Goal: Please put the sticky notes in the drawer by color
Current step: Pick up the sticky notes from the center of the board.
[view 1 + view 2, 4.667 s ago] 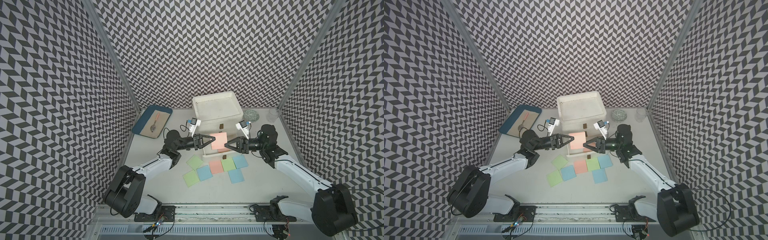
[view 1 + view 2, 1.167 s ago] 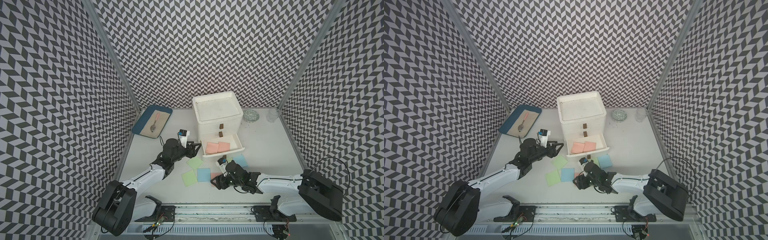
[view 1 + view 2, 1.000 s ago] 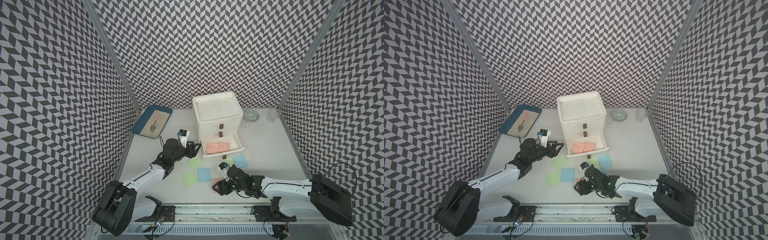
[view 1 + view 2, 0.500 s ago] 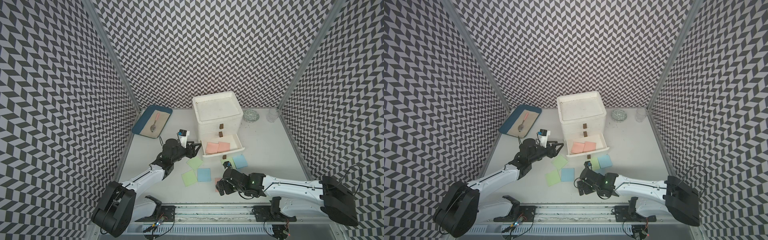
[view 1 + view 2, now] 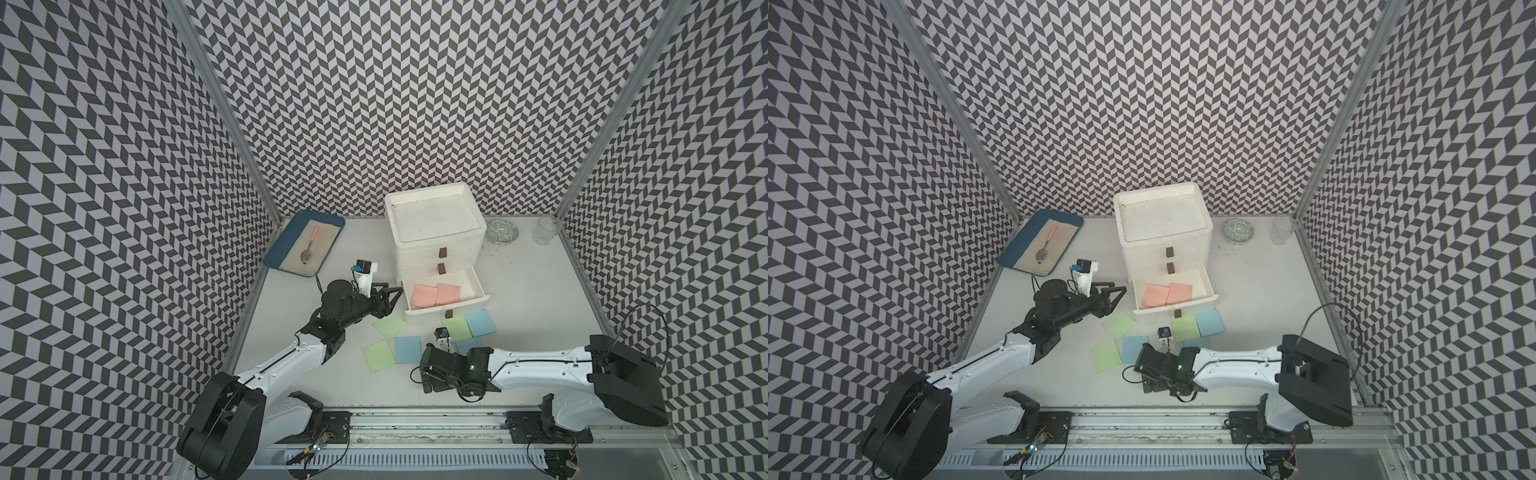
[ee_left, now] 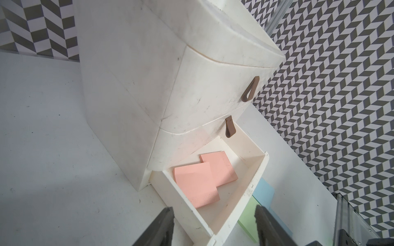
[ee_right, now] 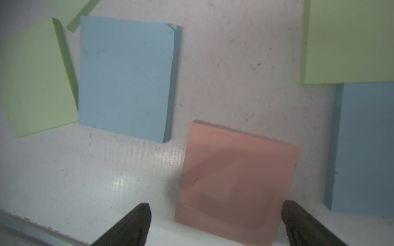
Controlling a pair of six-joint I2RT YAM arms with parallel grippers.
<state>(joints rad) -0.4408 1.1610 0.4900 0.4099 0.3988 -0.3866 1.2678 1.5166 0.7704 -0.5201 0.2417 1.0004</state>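
Right gripper (image 7: 216,213) is hanging low, dark tapered fingers (image 7: 132,228) spread wide, with a salmon pink sticky note (image 7: 234,181) lying flat between them on the scuffed, faintly ribbed white bench (image 7: 106,181), near its front edge. Two pink squares (image 5: 435,295) are sitting overlapped in the open bottom drawer (image 5: 465,305) of the scratched white plastic chest (image 5: 436,216). Green pads (image 5: 378,358) and blue pads (image 5: 408,350) are lying mid-bench before it. Left gripper (image 5: 395,290) is hovering by the drawer's corner, jaws apart, gripping nothing.

Right claw (image 7: 215,209) spread wide, pink note (image 7: 236,170) flat between its tips; blue note (image 7: 125,81), green note (image 7: 36,81) nearby
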